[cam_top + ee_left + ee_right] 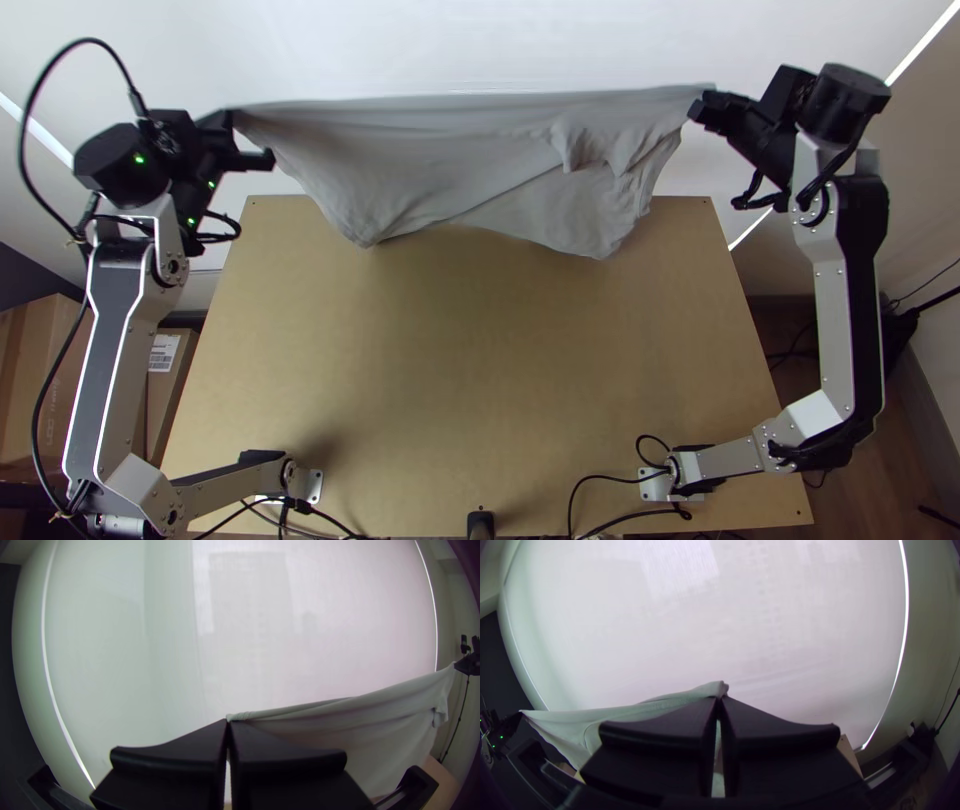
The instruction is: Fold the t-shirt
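Observation:
In the top view, a light grey t-shirt (470, 160) hangs stretched between both grippers, over and beyond the table's far edge, its top edge nearly straight and its lower part in loose folds. My left gripper (240, 135) holds its left end and my right gripper (705, 105) its right end. The left wrist view has my left gripper (228, 724) shut on a corner of the t-shirt (360, 730). In the right wrist view, my right gripper (720, 701) is shut on a bunched bit of the t-shirt (620, 712).
Below the cloth lies the wooden table (480, 350), with cables near its front edge. A pale blind (480, 40) stands behind the table. Cardboard boxes (35, 390) are on the floor at the left, and a dark stand (922, 737) is at the right.

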